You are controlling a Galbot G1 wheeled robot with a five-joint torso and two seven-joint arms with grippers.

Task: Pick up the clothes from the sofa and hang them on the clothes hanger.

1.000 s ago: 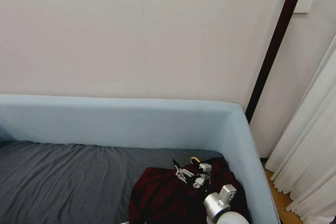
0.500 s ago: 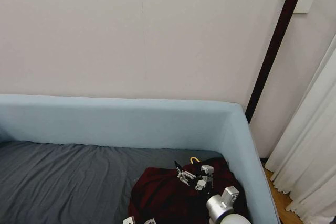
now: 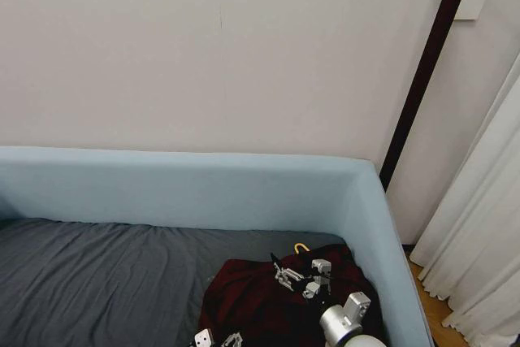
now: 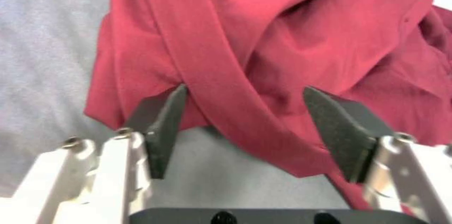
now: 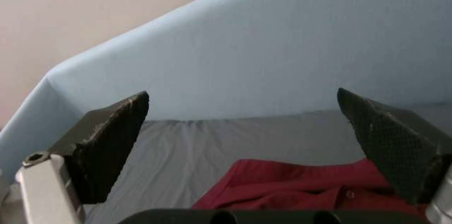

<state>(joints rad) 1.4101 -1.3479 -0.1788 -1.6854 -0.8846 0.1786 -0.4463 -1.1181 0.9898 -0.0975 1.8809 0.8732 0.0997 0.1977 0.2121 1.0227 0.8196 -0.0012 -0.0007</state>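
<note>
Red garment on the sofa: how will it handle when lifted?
Likely floppy: the red garment lies in crumpled folds, so it should drape. Probably light: thin cloth. The open left gripper straddles one fold; the rest may trail.

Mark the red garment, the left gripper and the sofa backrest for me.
red garment [image 4: 297, 38], left wrist view, middle of the crumpled cloth.
left gripper [image 4: 245, 93], left wrist view, midway between its open fingertips.
sofa backrest [image 3: 179, 193], head view, light blue front face.
</note>
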